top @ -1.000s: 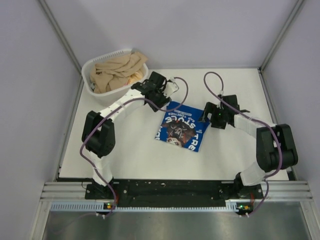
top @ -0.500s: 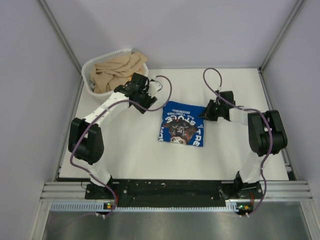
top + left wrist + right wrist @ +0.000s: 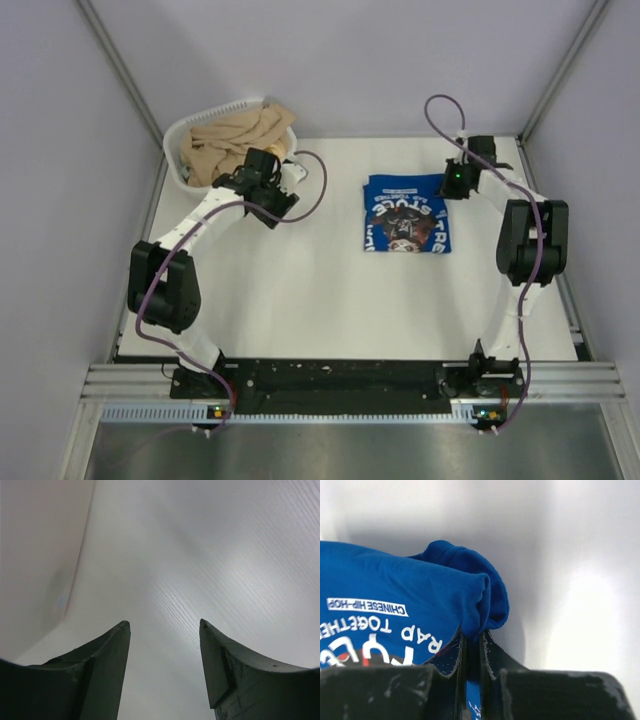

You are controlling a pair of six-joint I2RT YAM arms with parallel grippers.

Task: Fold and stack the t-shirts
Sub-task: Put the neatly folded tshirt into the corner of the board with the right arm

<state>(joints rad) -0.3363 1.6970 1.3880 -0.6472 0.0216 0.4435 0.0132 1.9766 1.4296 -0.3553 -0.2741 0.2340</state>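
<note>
We seem to place the folded t-shirt [image 3: 405, 214], pinched by right gripper [image 3: 472, 635]; left gripper [image 3: 165, 625] spread; next, release.

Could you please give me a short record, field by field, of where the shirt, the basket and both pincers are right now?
t-shirt: blue, folded, print up, on the far right of the table
right pincer: shut on the t-shirt's edge
left pincer: open, empty, over bare table near the basket
laundry basket: white, far left corner, holds tan clothes
</note>
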